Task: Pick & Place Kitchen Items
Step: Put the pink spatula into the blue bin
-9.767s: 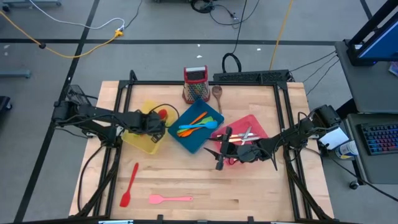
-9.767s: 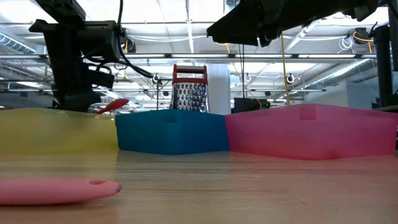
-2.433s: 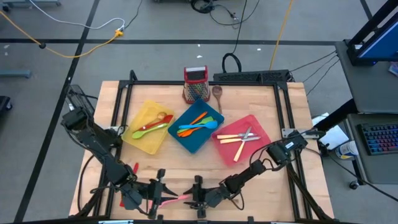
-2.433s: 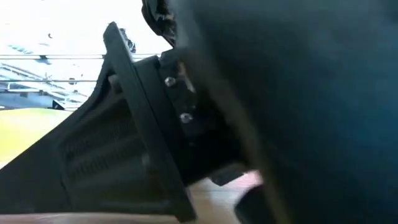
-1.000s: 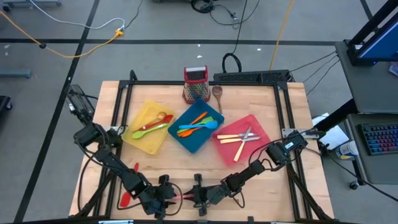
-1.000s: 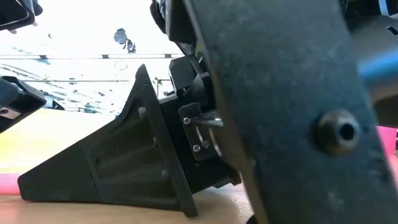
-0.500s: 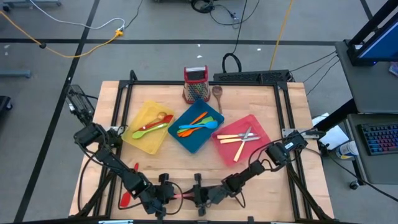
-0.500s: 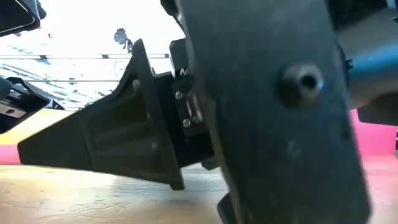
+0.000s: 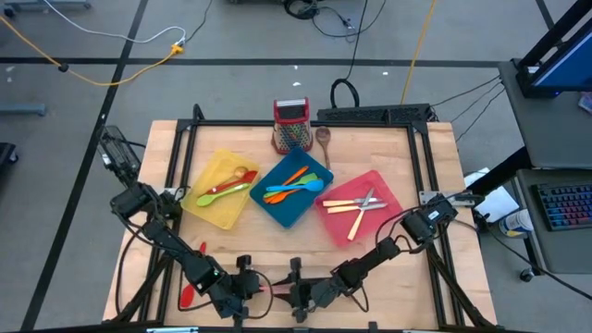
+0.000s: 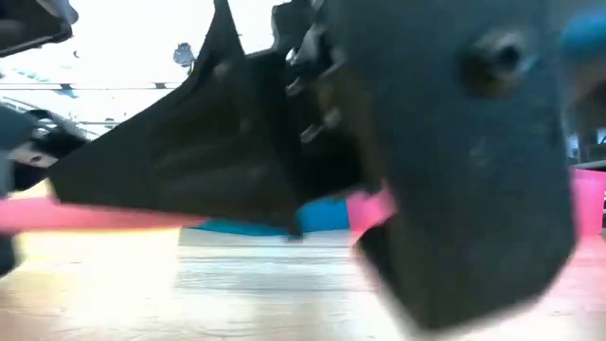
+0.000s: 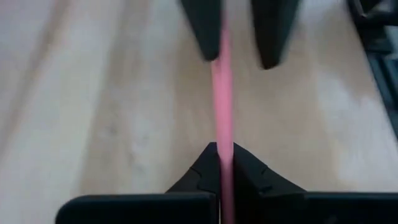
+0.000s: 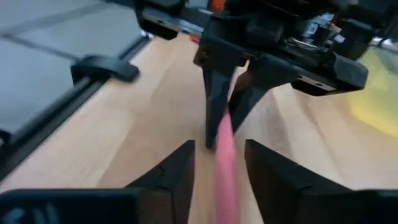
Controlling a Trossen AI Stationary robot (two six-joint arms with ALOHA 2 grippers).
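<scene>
While the left gripper (image 11: 225, 163) pinches it, the slim pink spatula (image 11: 222, 93) sits between the right gripper's (image 12: 219, 163) seemingly parted fingers.

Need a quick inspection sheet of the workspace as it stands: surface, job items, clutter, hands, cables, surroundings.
Surface: wooden table, bare at the near right.
Job's things: pink spatula at the near edge; red spatula partly under the left arm; spoons in the yellow tray; utensils in the blue tray; cutlery in the red tray; wooden spoon loose at the far edge.
Clutter: box grater beside the wooden spoon.
Hands: left hand shut on the pink spatula's handle; right hand open, fingers either side of the same handle.
Cables: yellow cable on the floor.
Surroundings: keyboard to the right.
</scene>
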